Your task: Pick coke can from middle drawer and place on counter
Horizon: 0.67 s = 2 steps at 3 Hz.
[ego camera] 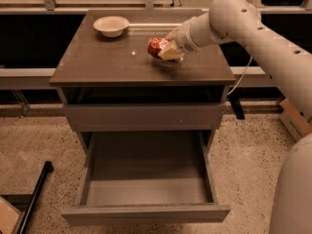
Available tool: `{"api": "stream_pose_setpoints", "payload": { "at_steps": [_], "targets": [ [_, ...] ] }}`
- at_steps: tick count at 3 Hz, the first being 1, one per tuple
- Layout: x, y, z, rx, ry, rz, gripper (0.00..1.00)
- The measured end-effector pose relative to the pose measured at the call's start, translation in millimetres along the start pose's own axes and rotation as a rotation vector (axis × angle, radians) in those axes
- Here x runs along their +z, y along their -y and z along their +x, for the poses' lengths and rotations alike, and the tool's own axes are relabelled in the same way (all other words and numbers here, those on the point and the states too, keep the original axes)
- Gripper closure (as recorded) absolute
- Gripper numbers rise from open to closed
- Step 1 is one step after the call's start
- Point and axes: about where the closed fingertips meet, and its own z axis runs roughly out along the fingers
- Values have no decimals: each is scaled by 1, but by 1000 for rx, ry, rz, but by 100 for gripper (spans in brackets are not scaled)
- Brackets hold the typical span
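While the arm reaches in from the right, the tool is opening around the can, which is tipped over sideways, low above the right half of the desk. Can't tell from here if the can actually touches the top. The bowl sits near the back left corner, well apart. Down below, the drawer stands pulled out, grey floor showing.

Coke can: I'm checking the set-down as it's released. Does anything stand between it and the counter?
Nothing visible does. The gripper is opening around the coke can low over the counter, right of centre. The white bowl sits apart at the back left.
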Motion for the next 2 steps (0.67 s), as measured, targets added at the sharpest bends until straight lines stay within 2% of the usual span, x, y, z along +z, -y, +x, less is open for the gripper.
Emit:
{"api": "stream_pose_setpoints", "payload": {
  "at_steps": [1, 2],
  "targets": [
    [2, -1, 0, 0, 0, -4, 7],
    [4, -3, 0, 0, 1, -7, 0]
  ]
}}
